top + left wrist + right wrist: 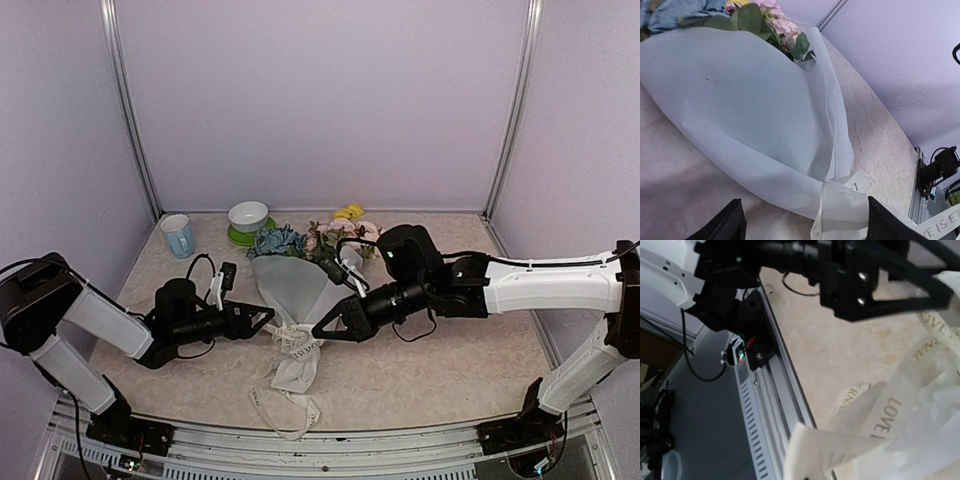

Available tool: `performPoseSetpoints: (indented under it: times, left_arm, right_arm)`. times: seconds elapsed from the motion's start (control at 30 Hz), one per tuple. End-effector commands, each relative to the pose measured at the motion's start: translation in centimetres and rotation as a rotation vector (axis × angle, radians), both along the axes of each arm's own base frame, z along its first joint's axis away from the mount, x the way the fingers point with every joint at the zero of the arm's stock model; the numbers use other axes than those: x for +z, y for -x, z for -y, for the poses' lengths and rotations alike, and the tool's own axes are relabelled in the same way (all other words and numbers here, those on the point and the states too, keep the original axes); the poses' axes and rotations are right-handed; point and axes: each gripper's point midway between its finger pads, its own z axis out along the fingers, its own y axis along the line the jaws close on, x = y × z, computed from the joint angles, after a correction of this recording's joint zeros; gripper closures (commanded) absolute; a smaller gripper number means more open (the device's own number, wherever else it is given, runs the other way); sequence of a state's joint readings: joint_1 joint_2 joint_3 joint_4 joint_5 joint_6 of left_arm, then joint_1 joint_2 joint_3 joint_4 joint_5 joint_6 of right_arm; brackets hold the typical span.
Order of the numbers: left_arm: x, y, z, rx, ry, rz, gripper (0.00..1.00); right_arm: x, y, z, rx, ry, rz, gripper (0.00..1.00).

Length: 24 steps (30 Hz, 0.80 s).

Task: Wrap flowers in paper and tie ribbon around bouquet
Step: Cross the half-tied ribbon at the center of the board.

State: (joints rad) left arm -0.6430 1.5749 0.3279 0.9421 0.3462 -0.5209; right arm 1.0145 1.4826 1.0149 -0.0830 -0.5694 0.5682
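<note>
The bouquet (288, 285) lies mid-table as a cone of white translucent paper (740, 110), with the pink, yellow and blue flowers (305, 240) at its far end. The cream lettered ribbon (296, 342) circles the cone's narrow neck and trails toward the front edge. My left gripper (262, 319) sits at the neck's left side. Its jaws stand wide apart, and a ribbon loop (842, 212) rests against the right finger (887, 226). My right gripper (324, 331) is at the neck's right side; its fingers are out of its wrist view, where a ribbon strip (840, 450) runs up from the bottom edge.
A light blue mug (178, 236) and a white bowl (248, 214) on a green saucer (240, 237) stand at the back left. The table's metal front rail (765, 410) lies close below the ribbon's tails. Lilac walls close in the back and sides.
</note>
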Motion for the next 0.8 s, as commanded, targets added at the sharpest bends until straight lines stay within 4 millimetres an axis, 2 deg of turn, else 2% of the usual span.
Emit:
performPoseSetpoints:
  times: [0.0, 0.07, 0.2, 0.27, 0.33, 0.43, 0.53, 0.6, 0.63, 0.7, 0.77]
  left_arm:
    - [2.9, -1.7, -2.7, 0.174, 0.020, 0.087, 0.21]
    - [5.1, -1.6, -3.3, 0.203, 0.041, 0.157, 0.19]
    - [7.9, -0.4, -3.9, 0.202, 0.026, 0.293, 0.15]
    - [8.8, 0.5, -3.5, 0.159, -0.007, 0.357, 0.16]
    - [9.8, 2.2, -2.0, 0.063, -0.053, 0.441, 0.22]
    - [10.2, 4.8, -0.1, -0.076, -0.050, 0.459, 0.44]
    - [9.5, 7.4, 1.4, -0.225, -0.036, 0.433, 0.50]
    - [7.6, 5.7, 0.4, -0.120, -0.141, 0.376, 0.51]
    - [6.6, 4.2, -0.8, -0.041, -0.179, 0.336, 0.47]
    - [5.2, 3.0, -1.9, -0.061, -0.161, 0.242, 0.25]
    - [3.2, 2.7, -1.5, -0.115, -0.179, 0.157, 0.05]
  right_arm:
    - [0.4, -1.0, -0.6, -0.029, -0.006, 0.028, 1.00]
    - [0.3, -1.9, -0.6, -0.066, 0.017, 0.042, 1.00]
    - [0.0, -3.1, -0.9, -0.124, 0.029, 0.063, 1.00]
    - [-0.2, -3.3, -1.4, -0.128, 0.023, 0.072, 1.00]
    - [-0.2, -3.1, -2.0, -0.115, 0.003, 0.072, 1.00]
    - [0.2, -3.1, -2.7, -0.108, -0.020, 0.087, 1.00]
    - [0.6, -3.1, -3.0, -0.107, -0.039, 0.099, 1.00]
    - [0.3, -3.0, -2.7, -0.100, -0.015, 0.104, 1.00]
    - [0.0, -3.1, -2.4, -0.108, 0.010, 0.111, 1.00]
    - [-0.5, -3.1, -1.5, -0.123, 0.035, 0.110, 1.00]
    - [-0.5, -2.8, -1.0, -0.123, 0.027, 0.096, 1.00]
